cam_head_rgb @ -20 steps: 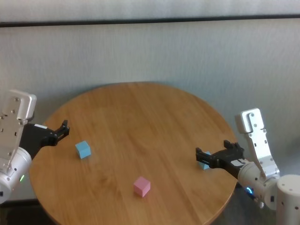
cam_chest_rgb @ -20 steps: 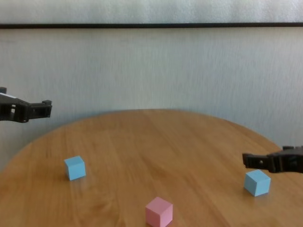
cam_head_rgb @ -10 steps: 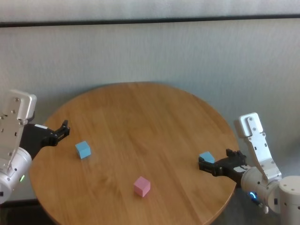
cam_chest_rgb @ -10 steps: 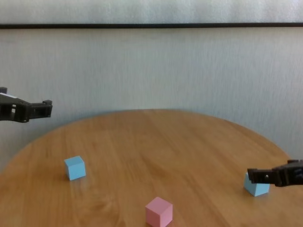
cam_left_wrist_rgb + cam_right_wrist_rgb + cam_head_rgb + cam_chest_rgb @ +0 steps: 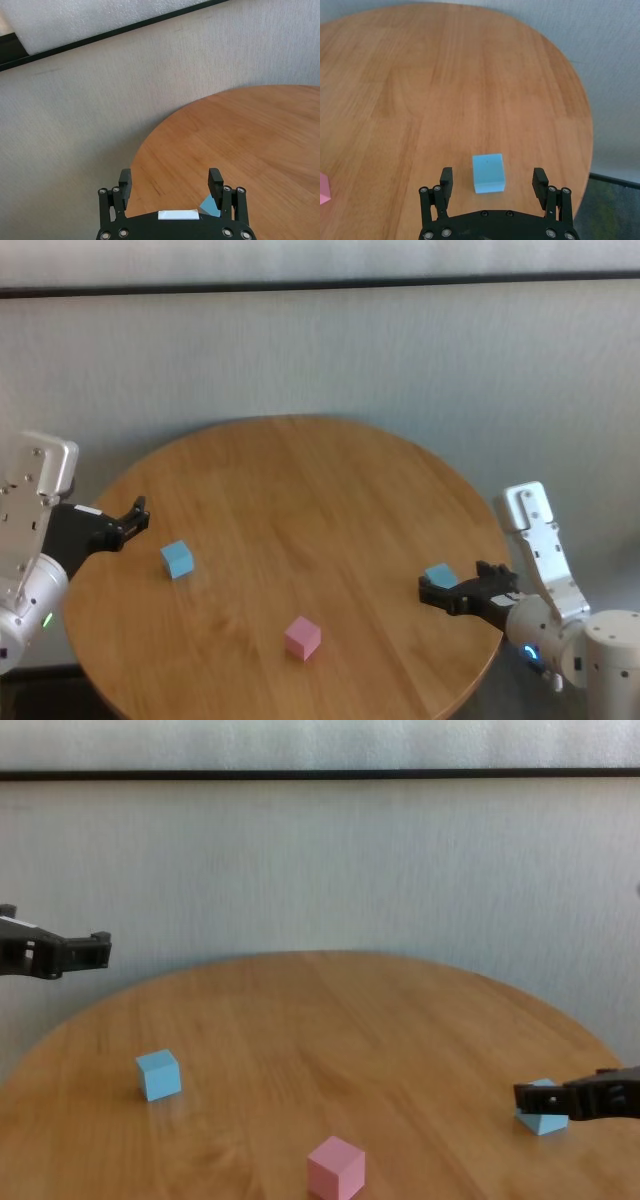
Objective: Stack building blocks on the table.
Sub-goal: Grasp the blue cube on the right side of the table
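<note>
Right claw is down low at the worktop, fingers spread wide, and a blue cube sits just ahead of them, centred in the gap but not yet between the tips. Nothing is gripped. My read: this is the approach for the first pick. Best to slide forward until the fingers flank two opposite flat faces, then squeeze square-on; the cube looks slightly turned against the claw's line, so an off-axis pinch could twist it or nudge it toward the nearby rim. These are plain matte cubes with crisp edges, and the wood-grain top looks smooth. The pink cube and the other blue cube lie well apart from this claw. Left claw hangs wide and empty above the left rim, near that second blue cube.
</note>
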You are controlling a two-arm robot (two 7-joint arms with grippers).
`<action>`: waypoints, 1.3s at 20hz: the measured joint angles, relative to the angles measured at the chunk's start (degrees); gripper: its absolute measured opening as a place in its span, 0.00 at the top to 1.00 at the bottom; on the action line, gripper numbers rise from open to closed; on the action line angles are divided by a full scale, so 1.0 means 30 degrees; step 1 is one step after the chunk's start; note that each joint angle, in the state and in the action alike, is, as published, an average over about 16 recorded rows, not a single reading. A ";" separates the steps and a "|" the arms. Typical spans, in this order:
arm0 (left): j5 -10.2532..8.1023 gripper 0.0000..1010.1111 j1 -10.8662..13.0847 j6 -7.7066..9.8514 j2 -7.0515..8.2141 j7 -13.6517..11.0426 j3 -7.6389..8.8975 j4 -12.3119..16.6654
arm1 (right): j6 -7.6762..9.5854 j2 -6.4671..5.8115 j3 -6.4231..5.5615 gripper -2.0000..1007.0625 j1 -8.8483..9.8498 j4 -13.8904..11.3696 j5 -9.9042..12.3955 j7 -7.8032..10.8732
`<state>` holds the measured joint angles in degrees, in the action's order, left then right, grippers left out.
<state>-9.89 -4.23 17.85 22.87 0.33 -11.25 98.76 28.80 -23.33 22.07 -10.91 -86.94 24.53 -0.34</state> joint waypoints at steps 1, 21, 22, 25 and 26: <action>-0.0002 0.01 -0.0001 0.0001 0.0000 -0.0001 -0.0001 0.0000 | -0.0011 0.0069 0.0000 0.00 -0.0072 0.0144 -0.0029 0.0065; -0.0019 0.01 -0.0004 0.0012 0.0000 -0.0001 -0.0005 0.0001 | -0.0048 0.0737 0.0107 0.00 -0.1000 0.1896 -0.0849 0.1048; -0.0019 0.01 -0.0004 0.0012 0.0000 -0.0001 -0.0005 0.0001 | -0.0061 0.0748 0.0112 0.00 -0.1017 0.1932 -0.0871 0.1070; -0.0019 0.01 -0.0004 0.0012 0.0000 -0.0001 -0.0006 0.0001 | -0.0097 0.0765 0.0126 0.00 -0.1047 0.1997 -0.0909 0.1110; -0.0019 0.01 -0.0004 0.0012 0.0000 -0.0001 -0.0006 0.0001 | -0.0107 0.0767 0.0130 0.01 -0.1050 0.2006 -0.0914 0.1114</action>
<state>-9.94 -4.24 17.89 22.87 0.32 -11.27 98.77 28.48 -21.03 22.46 -14.06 -80.92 21.79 3.00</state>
